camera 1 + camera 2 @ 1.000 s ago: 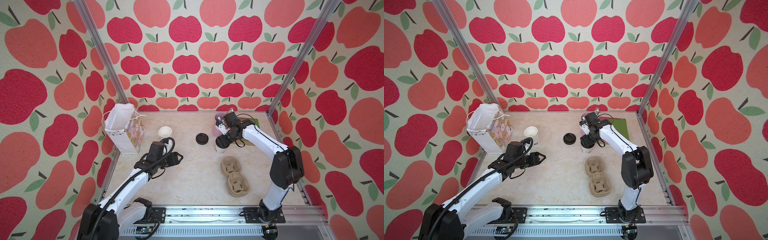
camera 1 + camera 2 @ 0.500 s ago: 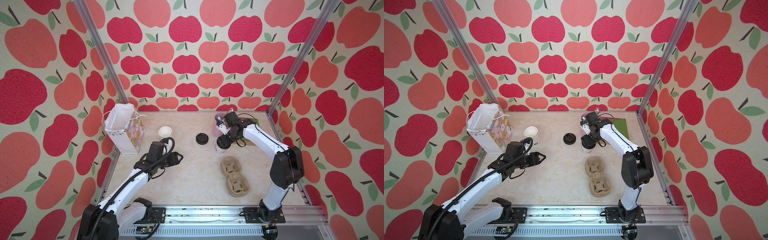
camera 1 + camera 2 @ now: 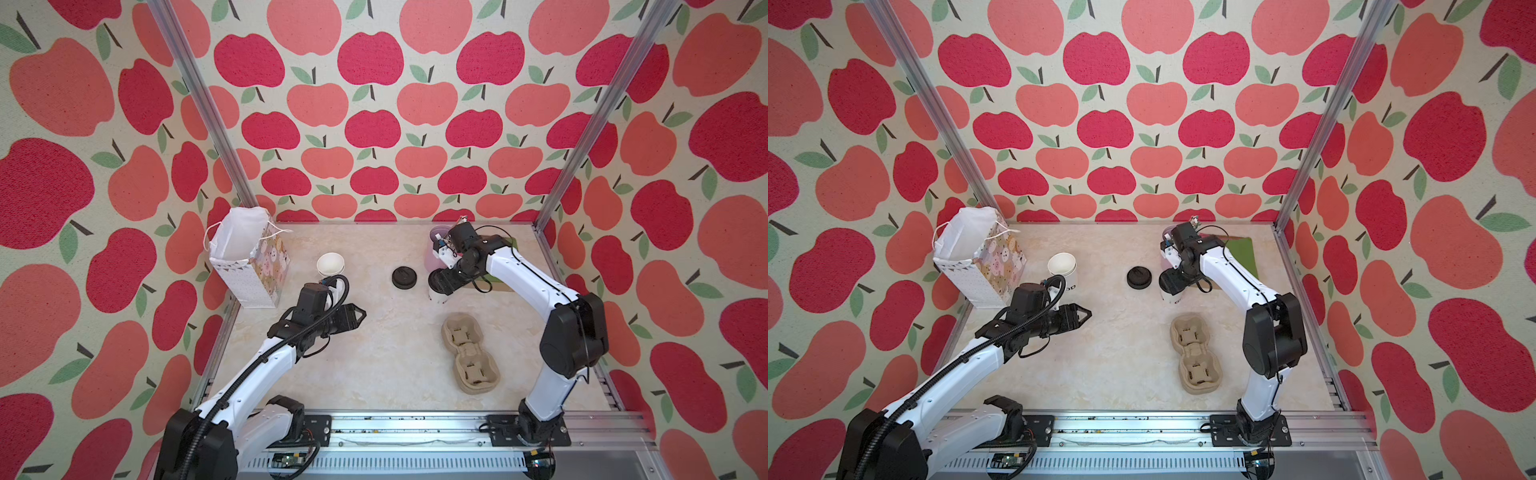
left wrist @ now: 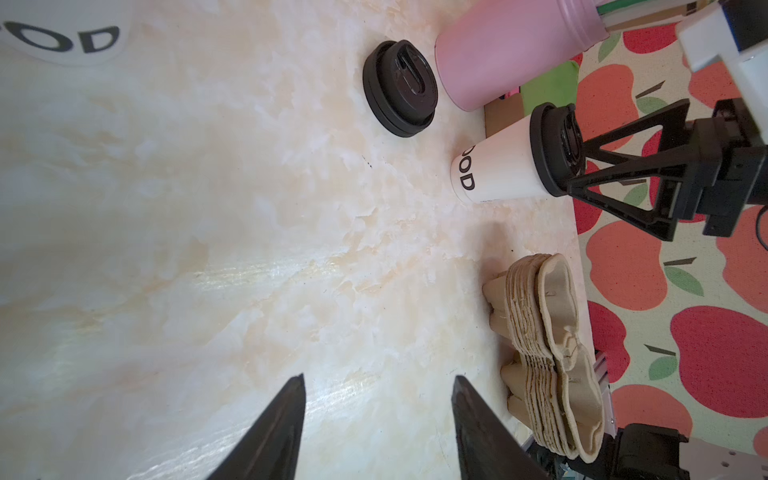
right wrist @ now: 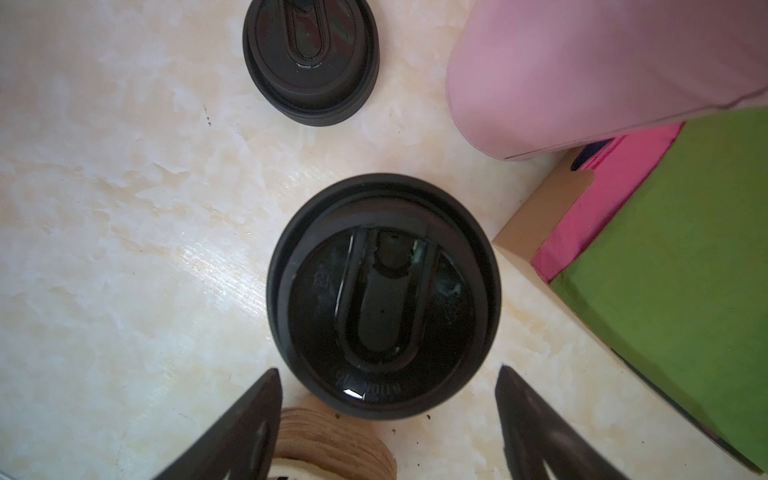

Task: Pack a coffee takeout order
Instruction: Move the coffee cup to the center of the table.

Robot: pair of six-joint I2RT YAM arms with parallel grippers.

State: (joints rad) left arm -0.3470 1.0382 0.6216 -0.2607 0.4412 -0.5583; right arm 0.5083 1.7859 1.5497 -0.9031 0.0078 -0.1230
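A white paper cup point(image 4: 494, 170) with black lettering stands upright on the table with a black lid point(image 5: 384, 295) on it. My right gripper point(image 5: 388, 372) hangs open right above that lid, its fingers spread wider than the lid and holding nothing; in both top views it hides part of the lid, and the cup's white side point(image 3: 437, 297) shows. The tan pulp carrier point(image 3: 469, 353) lies just in front of the cup. My left gripper point(image 4: 378, 378) is open and empty over bare table at the left-centre point(image 3: 360, 313). A green napkin point(image 5: 685, 257) lies at the back right.
A loose black lid point(image 3: 404, 277) lies left of the cup. An uncovered white cup point(image 3: 330, 264) stands by the patterned gift bag point(image 3: 249, 257) at the back left. The pink holder point(image 5: 602, 70) and pink napkins point(image 5: 602, 195) sit close behind the lidded cup.
The right gripper's jaws have spread a little wider over the lidded cup. The left arm has hardly moved.
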